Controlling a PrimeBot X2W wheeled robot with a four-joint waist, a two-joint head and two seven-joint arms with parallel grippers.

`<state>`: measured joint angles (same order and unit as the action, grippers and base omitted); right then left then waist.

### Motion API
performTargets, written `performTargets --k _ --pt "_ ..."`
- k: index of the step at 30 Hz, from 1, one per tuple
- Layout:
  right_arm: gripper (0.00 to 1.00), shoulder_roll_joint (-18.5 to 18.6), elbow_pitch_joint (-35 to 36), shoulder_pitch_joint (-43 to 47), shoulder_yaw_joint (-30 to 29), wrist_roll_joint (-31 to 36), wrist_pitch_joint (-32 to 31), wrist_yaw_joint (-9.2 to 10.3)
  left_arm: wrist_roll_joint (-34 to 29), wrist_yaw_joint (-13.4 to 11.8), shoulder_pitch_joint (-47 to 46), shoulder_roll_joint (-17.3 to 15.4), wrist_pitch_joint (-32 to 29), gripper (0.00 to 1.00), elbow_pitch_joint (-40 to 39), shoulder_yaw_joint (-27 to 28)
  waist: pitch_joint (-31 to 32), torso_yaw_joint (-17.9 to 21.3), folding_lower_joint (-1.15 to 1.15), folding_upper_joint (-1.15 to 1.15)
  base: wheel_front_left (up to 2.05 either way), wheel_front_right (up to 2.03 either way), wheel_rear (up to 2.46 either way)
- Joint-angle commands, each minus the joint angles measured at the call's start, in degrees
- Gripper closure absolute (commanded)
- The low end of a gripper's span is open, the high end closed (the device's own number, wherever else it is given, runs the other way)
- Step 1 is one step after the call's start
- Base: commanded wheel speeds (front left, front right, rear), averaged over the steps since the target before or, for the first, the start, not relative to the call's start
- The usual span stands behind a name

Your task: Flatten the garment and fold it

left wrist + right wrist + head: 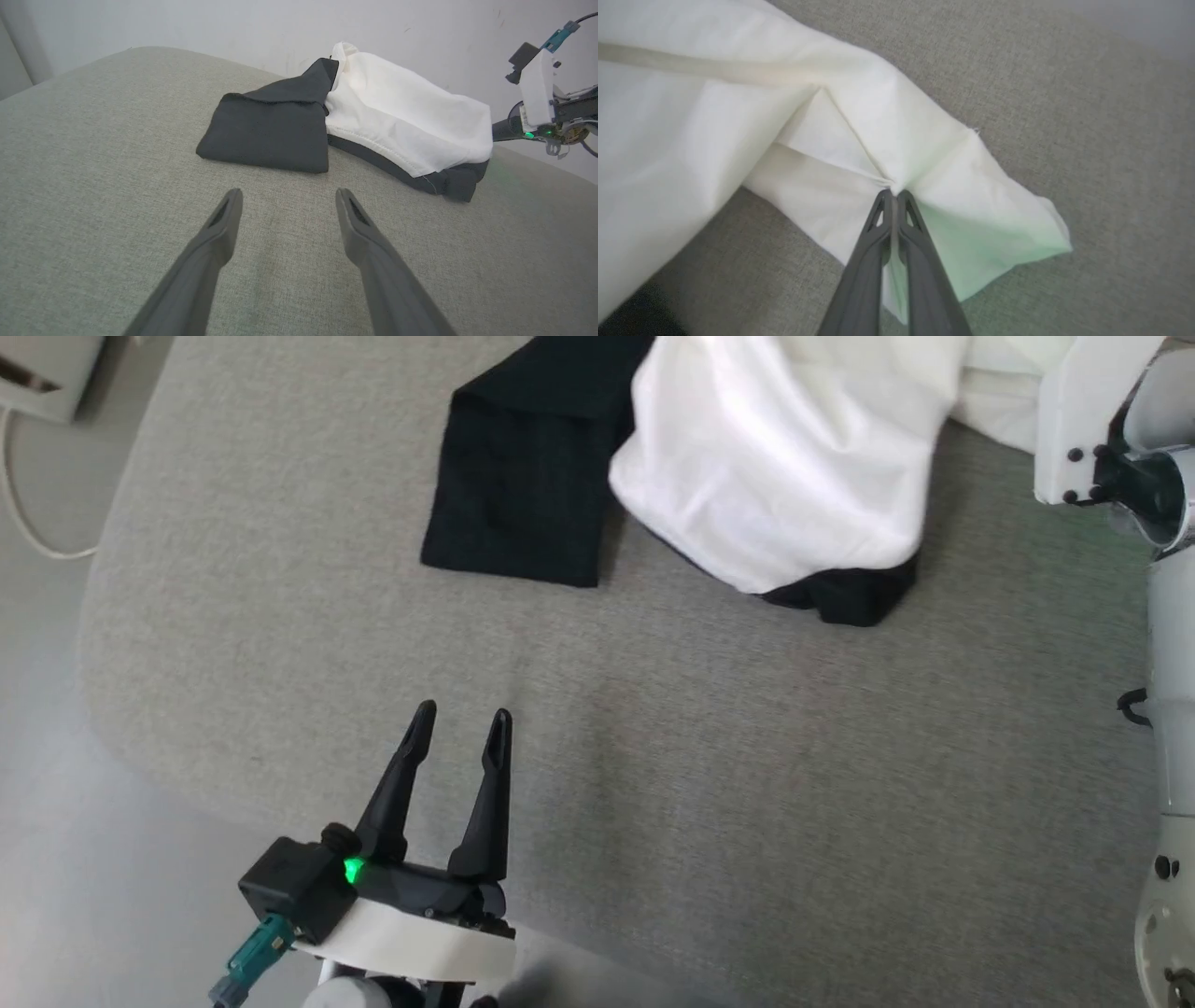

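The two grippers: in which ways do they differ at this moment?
The left gripper is open; the right gripper is shut on the garment. The left gripper is over the grey surface, apart from the garment; the right gripper pinches its white cloth. Both have dark fingers.

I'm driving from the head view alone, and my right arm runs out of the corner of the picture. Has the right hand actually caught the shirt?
Observer: Yes. In the right wrist view the right hand is shut on the garment, pinching its white cloth, with creases fanning from the tips.
Operator: Edge or middle?
Observer: Near an edge. A loose white corner sticks out just past the pinch, over the grey surface.
Operator: What's beyond the shirt?
Observer: In the left wrist view, a pale wall stands behind the surface.
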<state>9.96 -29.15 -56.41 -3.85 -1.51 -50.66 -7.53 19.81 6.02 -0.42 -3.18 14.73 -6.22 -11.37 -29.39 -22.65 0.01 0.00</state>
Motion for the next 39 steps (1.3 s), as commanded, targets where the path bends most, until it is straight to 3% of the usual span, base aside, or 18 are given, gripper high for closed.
performTargets --k 1,8,13,23,28,30,31,32,33,39 --pt "1.00 0.3 0.9 -0.2 1.0 -1.4 0.8 0.04 -0.4 0.4 -0.8 0.3 0.3 0.00 0.3 0.2 2.1 2.0 -0.01 0.00 0.00 0.00 0.00" --pt "1.00 4.1 9.5 4.1 -0.4 -9.4 2.2 0.04 -1.6 0.3 1.5 0.3 0.3 0.00 1.1 2.0 8.0 5.6 -0.01 0.00 0.00 0.00 0.00" --pt "1.00 7.9 15.8 11.4 -4.9 -12.0 0.0 0.04 -2.8 0.4 4.2 0.3 0.3 0.00 1.4 2.9 12.7 8.5 -0.01 0.00 0.00 0.00 0.00" --pt "1.00 14.7 24.0 26.3 -16.8 -8.6 -1.8 0.04 -3.6 0.4 6.8 0.2 0.3 0.00 1.5 3.0 16.5 10.9 -0.01 0.00 0.00 0.00 0.00" --pt "1.00 13.9 24.7 33.3 -21.4 -7.9 -1.9 0.04 -3.5 0.3 7.4 -0.3 0.2 0.00 1.8 3.0 17.5 10.6 -0.01 0.00 0.00 0.00 0.00" --pt "0.87 12.2 23.9 35.4 -22.6 -7.8 -1.1 0.04 -3.4 0.2 7.4 -0.4 -0.1 0.00 1.8 3.0 17.9 10.5 -0.01 0.00 0.00 0.00 0.00" --pt "0.67 11.2 23.4 36.1 -23.1 -7.7 -0.6 0.04 -3.4 0.2 7.5 -0.4 -0.2 0.00 1.8 2.9 18.1 10.5 -0.01 0.00 0.00 0.00 0.00" --pt "0.11 10.2 22.9 36.6 -23.5 -7.6 -0.1 0.04 -3.3 0.1 7.4 -0.4 -0.3 0.00 1.8 2.9 18.3 10.5 -0.01 0.00 0.00 0.00 0.00" --pt "0.00 9.3 22.5 37.0 -23.6 -7.5 0.2 0.04 -3.3 0.0 7.4 -0.5 -0.4 0.00 1.8 2.8 18.6 10.5 -0.01 0.00 0.00 0.00 0.00" --pt "0.00 7.9 23.0 36.3 -20.8 -8.8 2.4 0.04 -3.1 -0.3 7.8 -0.8 -1.2 0.00 1.7 2.7 20.2 11.1 -0.01 0.00 0.00 0.00 0.00"
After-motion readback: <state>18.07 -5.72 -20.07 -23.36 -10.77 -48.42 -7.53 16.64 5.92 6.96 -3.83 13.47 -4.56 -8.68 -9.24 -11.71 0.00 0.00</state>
